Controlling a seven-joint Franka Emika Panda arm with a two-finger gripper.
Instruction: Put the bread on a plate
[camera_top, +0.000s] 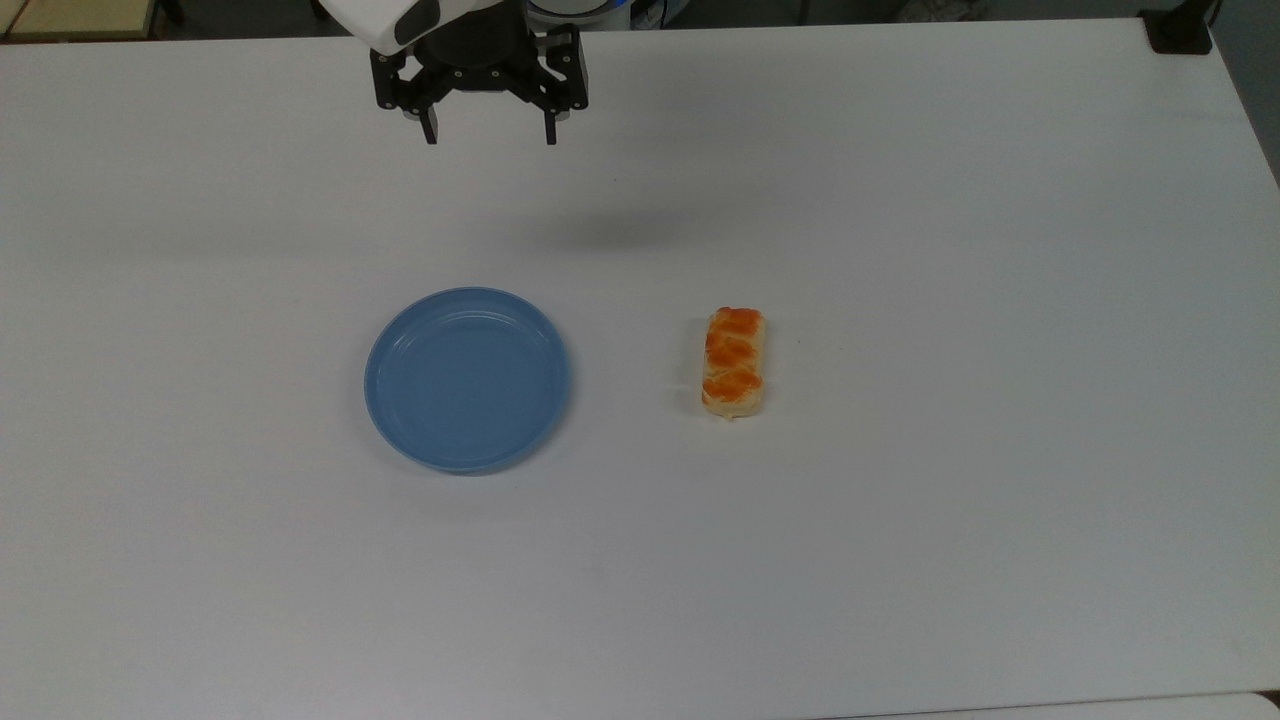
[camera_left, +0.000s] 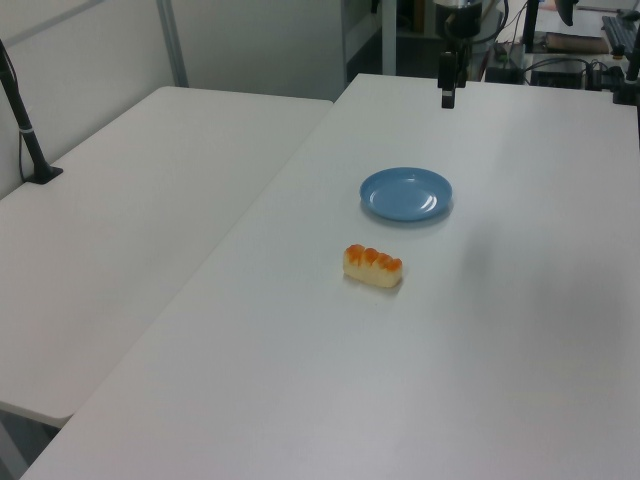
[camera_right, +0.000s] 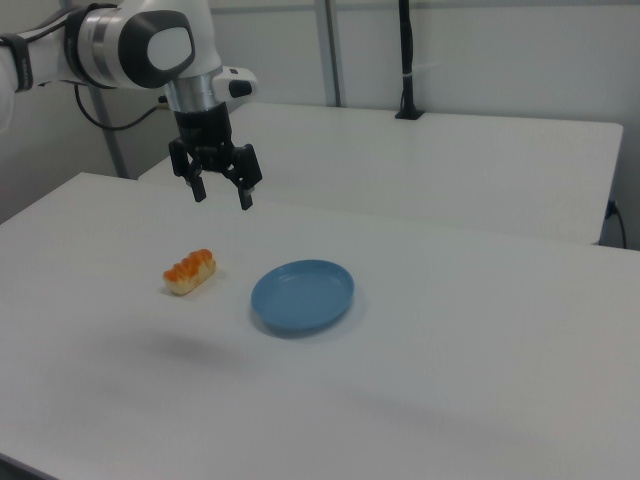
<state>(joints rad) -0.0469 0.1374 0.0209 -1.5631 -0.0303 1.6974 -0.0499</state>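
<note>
The bread lies flat on the white table, a pale-yellow bar with three orange-brown lobes; it also shows as the bread and the bread. The light-blue plate sits empty to the top view's left of it, about a plate's width away, seen too as the plate and the plate. My gripper hangs open high above the table near its far edge, well clear of both, fingers pointing down. In the right view the gripper hovers above and in front of the bread.
A second white table stands alongside on the left view's left. A black post base sits at the top view's far right corner. Cables and equipment crowd the far end behind the arm.
</note>
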